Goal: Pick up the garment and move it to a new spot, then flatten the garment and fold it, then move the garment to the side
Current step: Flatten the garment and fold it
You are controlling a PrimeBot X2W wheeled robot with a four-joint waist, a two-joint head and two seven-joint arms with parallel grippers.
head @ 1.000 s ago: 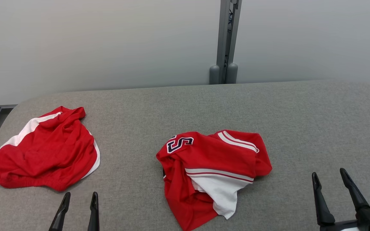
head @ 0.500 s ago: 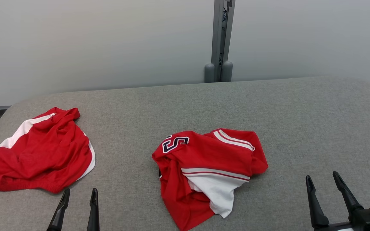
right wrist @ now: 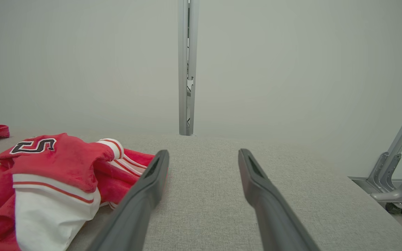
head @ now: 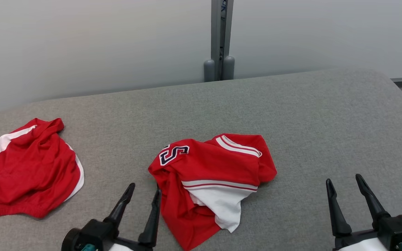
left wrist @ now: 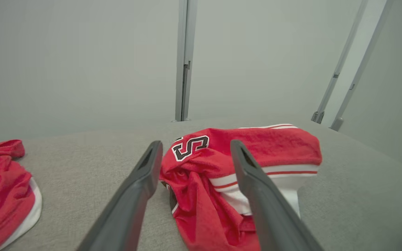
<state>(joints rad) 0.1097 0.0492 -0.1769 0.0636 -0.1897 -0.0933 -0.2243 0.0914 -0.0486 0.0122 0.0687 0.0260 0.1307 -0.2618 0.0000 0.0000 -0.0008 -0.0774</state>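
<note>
Soft matt cloth garment (head: 215, 170), rough woven grey table (head: 309, 115), smooth metal post (head: 220, 35)

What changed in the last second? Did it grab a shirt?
The left gripper has reached forward to the edge of the crumpled jersey, fingers open, holding nothing. The camera swung too, so the clothes only look shifted. The right gripper stays open; the jersey and the other red garment lie unmoved.

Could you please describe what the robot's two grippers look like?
The left gripper and right gripper match: each has two long, slim, dark fingers tapering to pointed tips, rising from a blocky black base. A small teal accent sits at each base, and a white casing follows behind it. Close up, the fingers look matte dark grey with a shallow recess near the tip.
</note>
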